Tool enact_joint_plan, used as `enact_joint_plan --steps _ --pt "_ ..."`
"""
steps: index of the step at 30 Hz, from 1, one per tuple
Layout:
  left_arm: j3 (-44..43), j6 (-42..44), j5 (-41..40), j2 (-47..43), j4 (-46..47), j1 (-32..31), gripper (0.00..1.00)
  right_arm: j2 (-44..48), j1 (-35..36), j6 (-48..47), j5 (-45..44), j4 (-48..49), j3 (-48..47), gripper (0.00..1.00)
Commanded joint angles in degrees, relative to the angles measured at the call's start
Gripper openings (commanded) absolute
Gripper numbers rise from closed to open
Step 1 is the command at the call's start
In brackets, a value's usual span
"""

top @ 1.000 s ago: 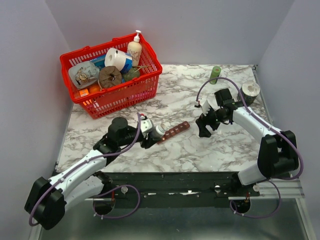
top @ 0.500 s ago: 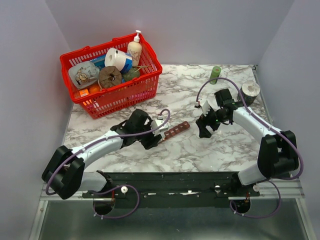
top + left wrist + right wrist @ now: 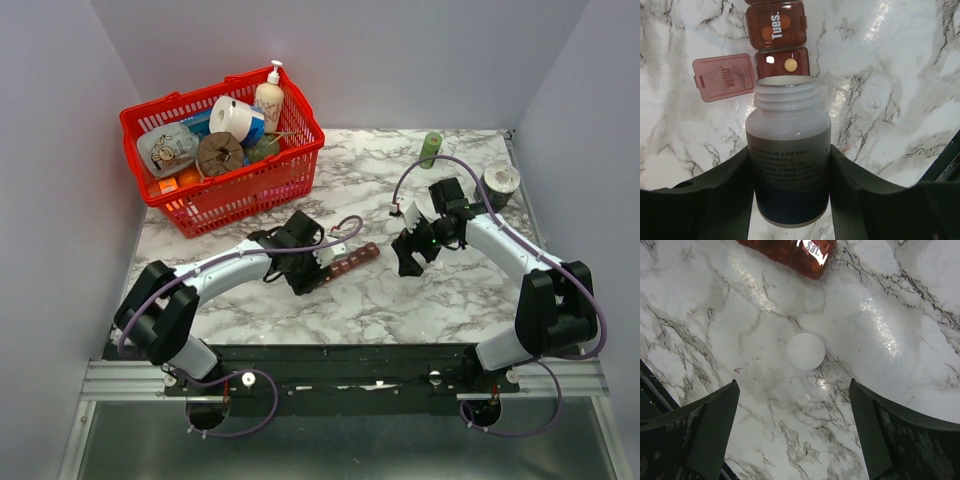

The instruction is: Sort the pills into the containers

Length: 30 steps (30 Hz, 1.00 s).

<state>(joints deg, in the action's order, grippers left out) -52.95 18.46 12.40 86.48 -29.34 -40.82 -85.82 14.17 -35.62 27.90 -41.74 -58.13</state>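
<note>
Left tool (image 3: 790, 165) grips an uncapped white plastic pill bottle (image 3: 786, 97). The bottle's mouth is just beside the open "Mon" cell (image 3: 782, 64) of the dark red-brown plastic strip of compartments (image 3: 350, 261), which lies on the white marble counter (image 3: 900, 340). One yellow pill (image 3: 790, 64) sits in that cell; whether mouth and rim touch is unclear. Within the last second the left arm (image 3: 230, 270) has swung in behind the bottle, so a pour likely comes next. Right tool (image 3: 795, 405) hangs wide open above a round white cap (image 3: 806, 350).

Red-brown containers (image 3: 775, 30), white bottle (image 3: 788, 165) with dark blue base, grey-veined white marble table (image 3: 890, 75).
</note>
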Motion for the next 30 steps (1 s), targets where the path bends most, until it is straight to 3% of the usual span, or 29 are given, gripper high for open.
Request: enact_joint_plan --steps 1,30 --pt "-2.9 -1.7 -4.8 2.6 -6.7 -1.1 0.0 1.4 -0.3 -0.4 0.6 -1.1 -0.8 1.0" --pt "-22.8 -4.8 -21.4 17.8 -26.3 -8.3 0.0 2.2 -0.3 -0.2 1.1 -1.4 -0.8 1.0"
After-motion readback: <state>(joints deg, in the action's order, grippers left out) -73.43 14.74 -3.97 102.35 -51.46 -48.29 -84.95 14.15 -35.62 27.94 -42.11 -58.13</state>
